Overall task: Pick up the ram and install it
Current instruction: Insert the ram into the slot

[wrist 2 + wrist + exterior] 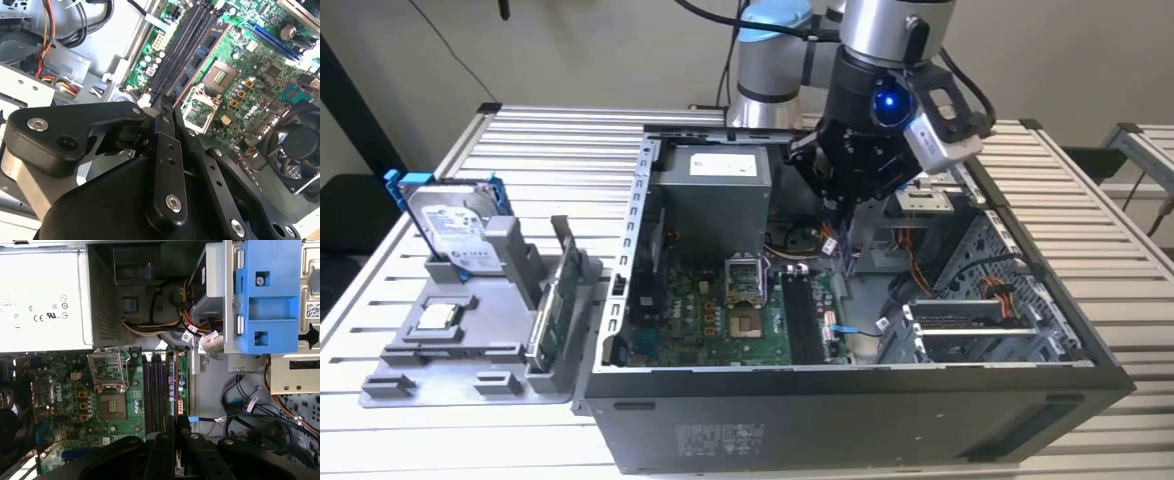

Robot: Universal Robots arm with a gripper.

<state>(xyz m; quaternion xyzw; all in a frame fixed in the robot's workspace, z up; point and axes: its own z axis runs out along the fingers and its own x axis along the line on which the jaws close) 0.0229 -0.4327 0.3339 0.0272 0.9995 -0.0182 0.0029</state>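
power supply label (40, 295), print seemingly illegible

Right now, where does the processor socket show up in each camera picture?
Exterior view: processor socket inside the open computer case, just to the exterior view's left of the memory slots.
Second wrist view: processor socket alongside the memory slots.
First wrist view: processor socket beside the memory slots, near the grey power box.
Shared landmark: the black memory slots.
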